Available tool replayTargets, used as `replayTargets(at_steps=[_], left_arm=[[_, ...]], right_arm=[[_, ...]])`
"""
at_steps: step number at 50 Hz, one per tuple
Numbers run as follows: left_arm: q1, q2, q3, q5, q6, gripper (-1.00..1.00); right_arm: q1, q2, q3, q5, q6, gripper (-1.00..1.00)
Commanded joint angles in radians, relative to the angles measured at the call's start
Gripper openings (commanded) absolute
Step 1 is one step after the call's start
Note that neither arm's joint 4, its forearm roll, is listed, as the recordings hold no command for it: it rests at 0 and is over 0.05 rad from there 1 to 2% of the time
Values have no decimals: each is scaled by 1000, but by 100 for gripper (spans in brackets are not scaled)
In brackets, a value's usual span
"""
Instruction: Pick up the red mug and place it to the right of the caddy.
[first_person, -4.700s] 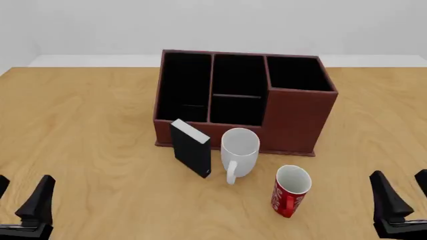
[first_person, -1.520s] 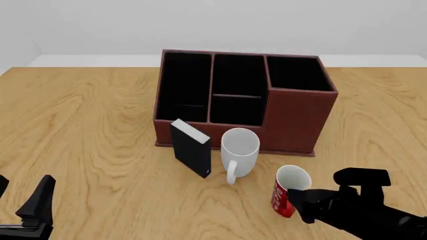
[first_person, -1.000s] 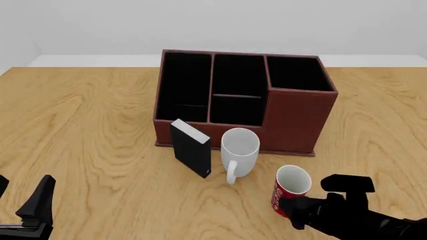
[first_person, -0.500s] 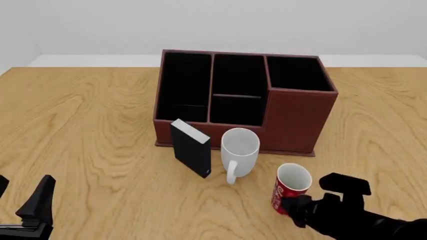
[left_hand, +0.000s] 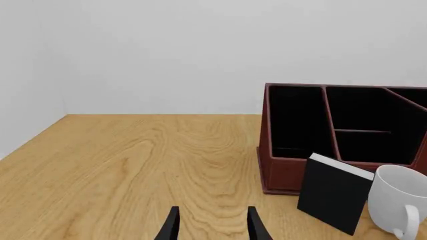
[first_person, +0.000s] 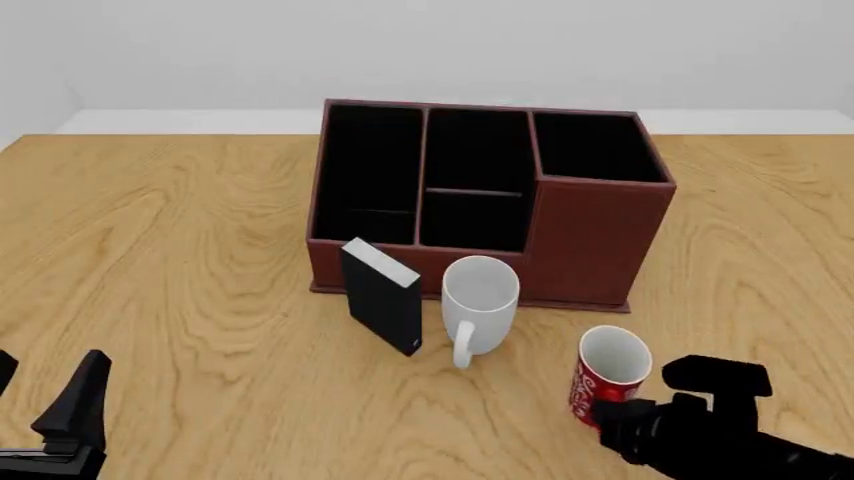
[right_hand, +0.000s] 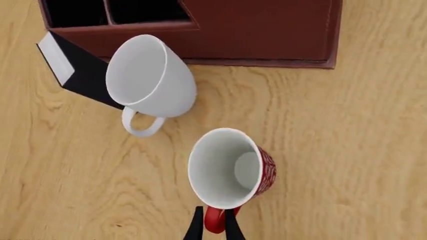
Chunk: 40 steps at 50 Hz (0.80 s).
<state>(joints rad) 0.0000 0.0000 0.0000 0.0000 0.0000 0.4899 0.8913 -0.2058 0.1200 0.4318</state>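
The red mug (first_person: 611, 378) hangs near the tabletop (first_person: 174, 260), in front of the caddy's (first_person: 587, 235) right end, its handle pinched by the right tool (right_hand: 214, 227). Keep it upright and carry it rightward past the caddy's corner. Mug, white mug (first_person: 478, 297) and visible caddy compartments look empty. Left tool (left_hand: 211, 227) is spread, idle.

Front view looks down over the table; both wrist views share the caddy (first_person: 487, 200).

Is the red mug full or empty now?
Empty. The right wrist view looks into the red mug: only its bare white inside and bottom show.
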Motion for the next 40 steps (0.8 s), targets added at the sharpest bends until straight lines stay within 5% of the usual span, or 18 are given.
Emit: replayTargets(at_steps=[1, 21, 25, 40], left_arm=[[0, 0, 0, 0, 0, 100], [0, 0, 0, 0, 0, 100], [0, 0, 0, 0, 0, 100], [0, 0, 0, 0, 0, 100]], right_arm=[[-86, -179, 10, 116, -80, -100], [-222, -530, -50, 343, -334, -100], [-255, -551, -50, 341, -389, -100], [-378, -500, -80, 232, -426, -100]])
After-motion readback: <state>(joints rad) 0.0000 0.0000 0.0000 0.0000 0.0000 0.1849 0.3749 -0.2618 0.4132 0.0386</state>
